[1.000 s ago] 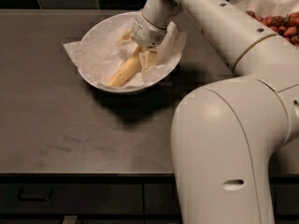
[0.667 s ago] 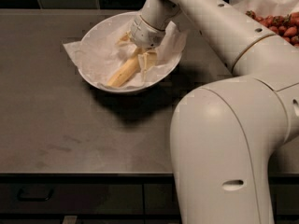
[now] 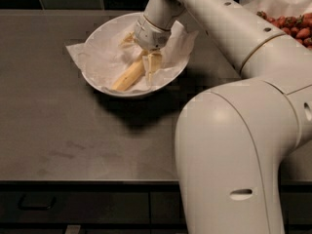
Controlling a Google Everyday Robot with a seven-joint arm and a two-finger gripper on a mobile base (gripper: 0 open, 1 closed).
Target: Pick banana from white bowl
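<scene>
The banana (image 3: 127, 76) lies inside the white bowl (image 3: 95, 39), slanting from low near the front wall up toward the middle. It rests on the crinkled paper liner (image 3: 77, 52), whose corners poke out past the rim. The slope of the bowl is likely what props it at that tilt, leaving its upper end raised and easier to reach. The gripper (image 3: 150, 65) is down inside the bowl at that upper end, touching it or just beside it. It comes in steeply from above, off the arm (image 3: 219, 18) that reaches across from the right. A near-vertical approach makes sense here, since the bowl's wall blocks any sideways entry. The gripper has not closed on the banana; it is still open. The bowl sits on the dark counter (image 3: 58, 130), well apart from the strawberries (image 3: 292, 26) at the far right corner, so nothing crowds a lift. I judge the task to be at the grasp itself: the banana is not yet out of the bowl, and the loose paper could snag or rise with it.
</scene>
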